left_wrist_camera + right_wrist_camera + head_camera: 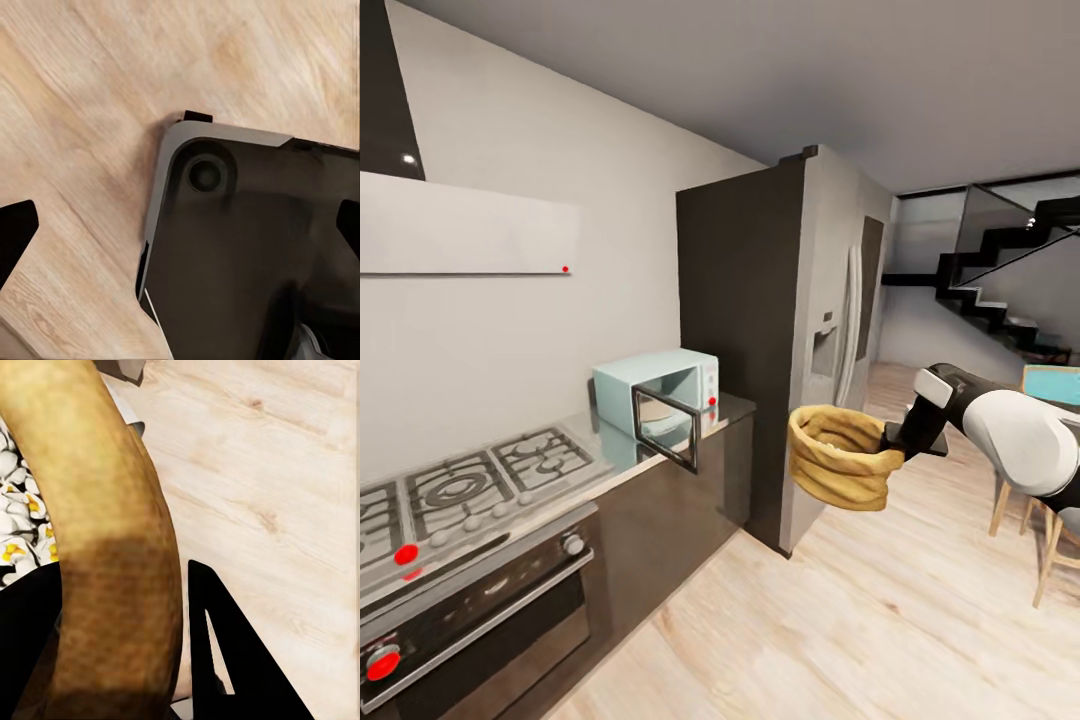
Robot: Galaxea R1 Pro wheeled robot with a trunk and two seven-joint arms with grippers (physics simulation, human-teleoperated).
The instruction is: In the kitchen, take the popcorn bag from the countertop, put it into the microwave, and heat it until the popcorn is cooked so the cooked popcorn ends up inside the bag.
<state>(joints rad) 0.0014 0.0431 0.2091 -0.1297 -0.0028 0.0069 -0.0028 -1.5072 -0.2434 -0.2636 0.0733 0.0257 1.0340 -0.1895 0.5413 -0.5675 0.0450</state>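
One bag [843,455] — rim pinched in the right hand [888,446], off the counter [732,408]. One microwave [660,391], door open. Left hand [180,232] — fingers spread, empty.

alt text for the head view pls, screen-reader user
The right gripper holds a crumpled golden-tan paper popcorn bag in the air above the light wood plank floor. To the left, a small pale-blue microwave stands door-open on the grey glossy countertop, beside a gas hob.
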